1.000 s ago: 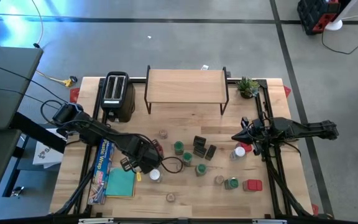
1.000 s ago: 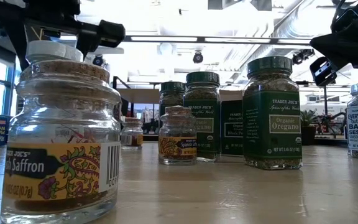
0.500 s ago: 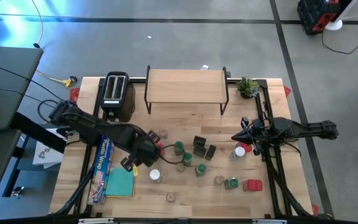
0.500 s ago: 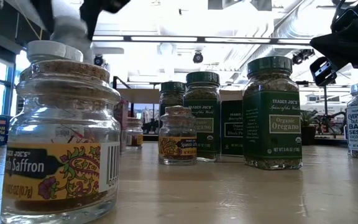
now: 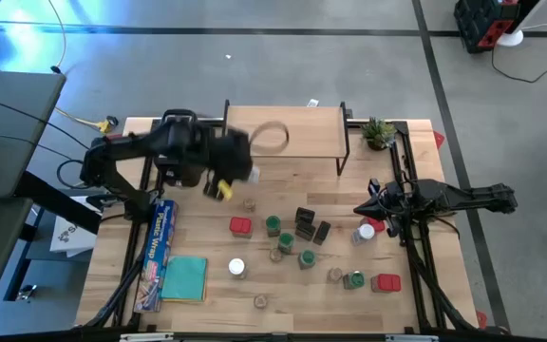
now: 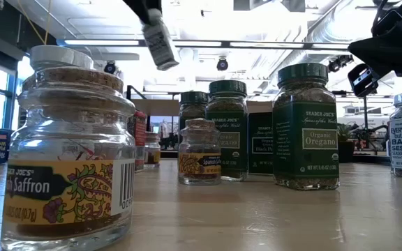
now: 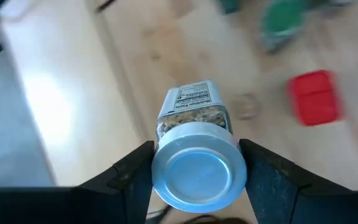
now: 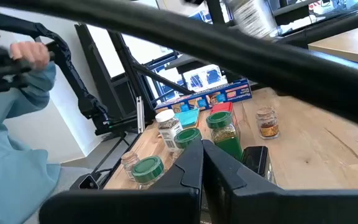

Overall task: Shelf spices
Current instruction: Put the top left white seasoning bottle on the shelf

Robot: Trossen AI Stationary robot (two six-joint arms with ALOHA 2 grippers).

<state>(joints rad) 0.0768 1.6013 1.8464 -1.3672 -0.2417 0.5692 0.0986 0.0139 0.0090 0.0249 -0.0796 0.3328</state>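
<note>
Jar (image 7: 194, 140) now aloft beside shelf (image 5: 283, 131)

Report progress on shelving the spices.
Done: nothing; the shelf top shows no jars. In hand: the left claw grips a white-lidded jar, carried near the shelf. Left: every other spice on the table. The right claw waits shut.

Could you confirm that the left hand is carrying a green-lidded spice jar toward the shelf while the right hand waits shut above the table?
Not quite: the jar in the left hand has a white lid, not green, as the left wrist view shows. The rest stands: it is carried near the shelf, and the right hand waits shut above the table.
</note>
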